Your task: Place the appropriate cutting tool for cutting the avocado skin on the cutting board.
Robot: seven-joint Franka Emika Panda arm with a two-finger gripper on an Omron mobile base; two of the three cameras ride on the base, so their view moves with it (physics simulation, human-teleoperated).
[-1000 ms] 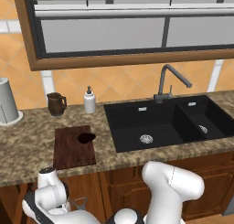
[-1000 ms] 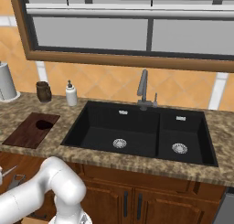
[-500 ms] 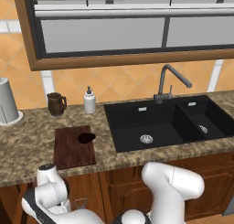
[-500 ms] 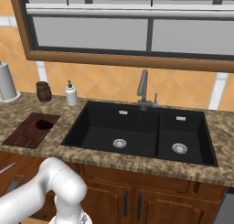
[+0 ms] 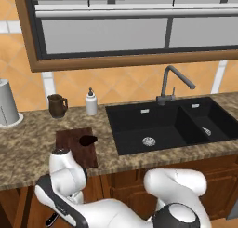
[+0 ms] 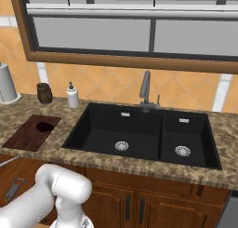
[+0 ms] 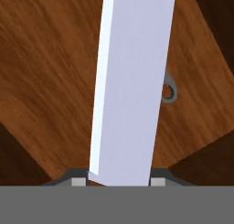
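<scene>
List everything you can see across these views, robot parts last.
knife: one, silver blade, between the claw's tips
avocado: one, dark, on the board
cutting board: one, reddish-brown, counter left of sink
mug: one, dark brown, by the wall
soap bottle: one, white, right of mug
sink: one, black, two basins
faucet: one, grey, behind sink
peeler: one, grey, below counter level
arm: white
claw: dark tips flank the blade

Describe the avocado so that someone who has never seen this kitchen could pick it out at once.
Start at the black double sink and move left along the granite counter to the dark reddish-brown cutting board. The avocado lies on that board: small, dark, egg-shaped, with no handle, unlike the brown mug standing by the wall.
</scene>
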